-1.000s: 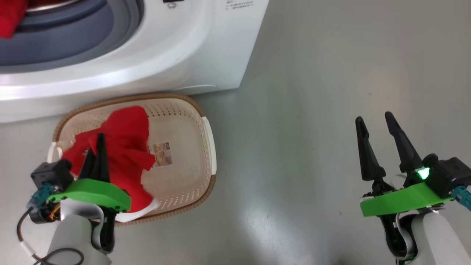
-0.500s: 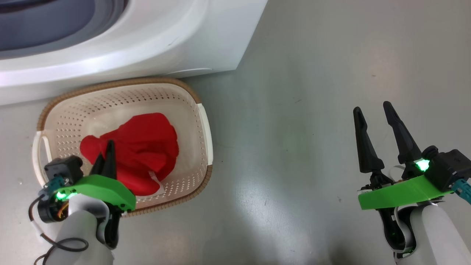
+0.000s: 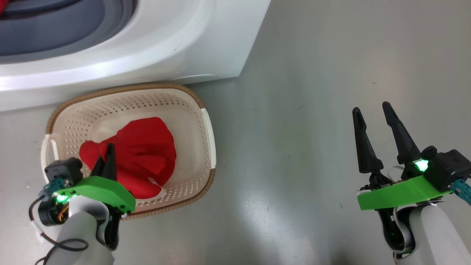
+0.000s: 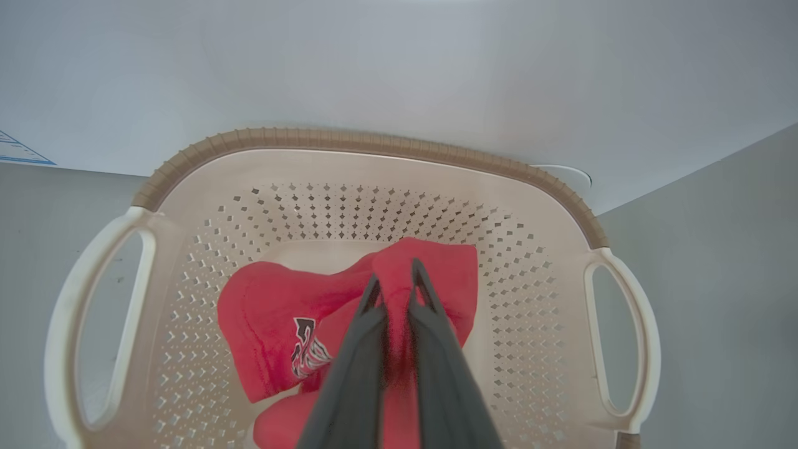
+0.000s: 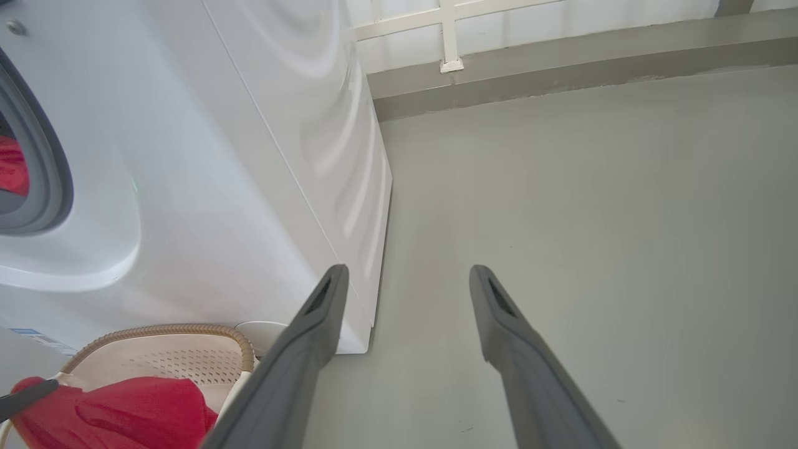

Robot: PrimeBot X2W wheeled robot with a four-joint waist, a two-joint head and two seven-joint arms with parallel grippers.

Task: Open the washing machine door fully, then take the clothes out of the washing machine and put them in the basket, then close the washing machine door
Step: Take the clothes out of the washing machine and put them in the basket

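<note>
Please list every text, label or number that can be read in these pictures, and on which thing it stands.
On the washing machine, the blue label: too small and blurred to read.
On the red garment, the black and white emblem: no letters can be made out.
Nothing else reads as text.

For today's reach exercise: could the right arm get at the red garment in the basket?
Probably: only floor separates the open right end effector from the basket, but the left end effector crowds the red garment.

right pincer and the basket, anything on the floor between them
Nothing. In the head view, the stretch from the basket to the right pincer is bare grey floor.
</note>
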